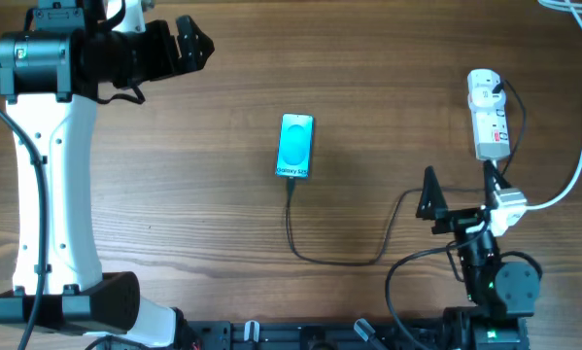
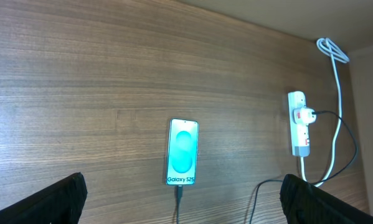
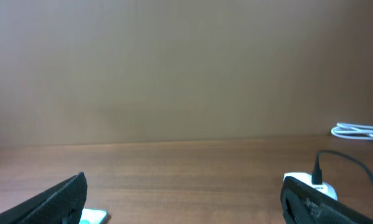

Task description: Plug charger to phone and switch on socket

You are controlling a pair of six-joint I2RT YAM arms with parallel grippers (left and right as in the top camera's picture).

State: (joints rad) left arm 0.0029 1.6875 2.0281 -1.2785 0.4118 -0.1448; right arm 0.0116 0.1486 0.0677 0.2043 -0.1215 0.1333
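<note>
The phone [image 1: 296, 146] lies flat mid-table with its cyan screen lit, and also shows in the left wrist view [image 2: 183, 152]. The thin black charger cable [image 1: 334, 260] has its connector seated at the phone's near edge [image 2: 179, 190]. It loops right toward the black plug [image 1: 496, 92] in the white socket strip [image 1: 487, 115]. The strip's small red switch [image 2: 305, 133] is too small to read. My left gripper [image 1: 191, 44] is open and empty, high at the far left. My right gripper [image 1: 459, 182] is open and empty, just in front of the strip.
A thick white cable [image 1: 574, 165] runs from the strip's near end up the right edge to a coil [image 2: 333, 48] at the far right corner. The left arm's white column [image 1: 52, 194] stands along the left side. The right arm's base [image 1: 499, 287] is at the front right.
</note>
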